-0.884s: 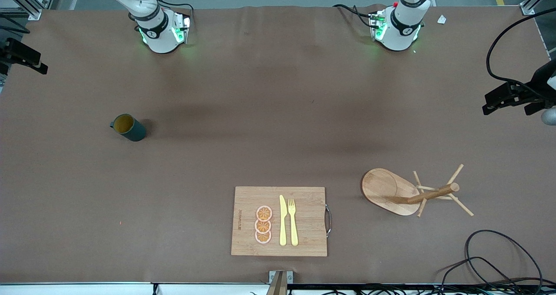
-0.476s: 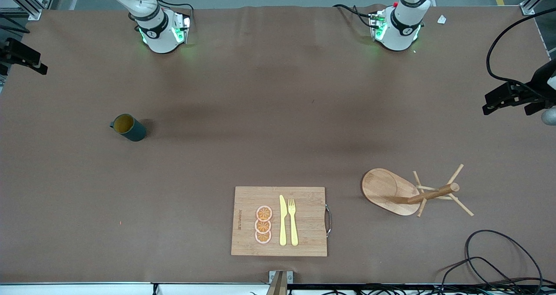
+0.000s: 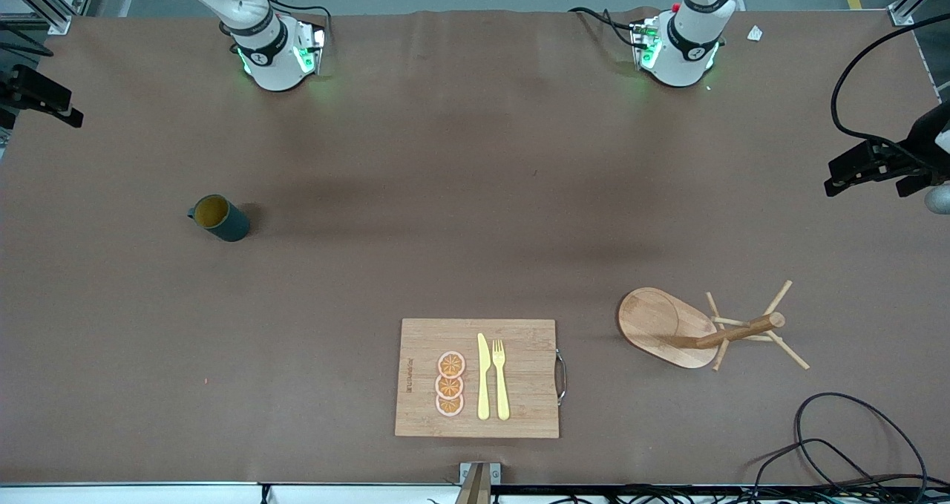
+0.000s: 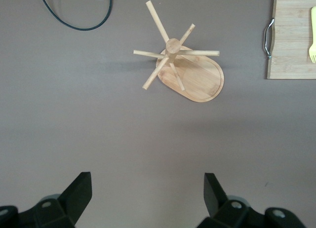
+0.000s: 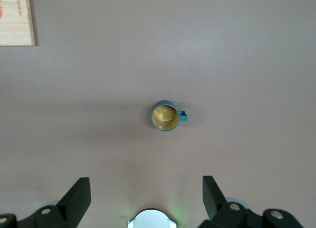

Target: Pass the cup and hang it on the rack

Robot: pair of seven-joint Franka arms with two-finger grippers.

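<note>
two grippers are hanging high and wide open with nothing in them: your right gripper (image 5: 143, 201) is waiting over the cup (image 3: 220, 218), your left gripper (image 4: 148, 198) over bare table near the rack (image 3: 705, 329). the cup is standing upright toward the right arm's end, well apart from the rack, so you are likely needing a handover.

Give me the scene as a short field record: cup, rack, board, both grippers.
cup: upright on table, right arm's end, untouched
rack: upright, left arm's end, pegs bare
board: nearest front camera; knife, fork, three orange slices on it
left gripper: open, high over table by rack
right gripper: open, high over table by cup
</note>
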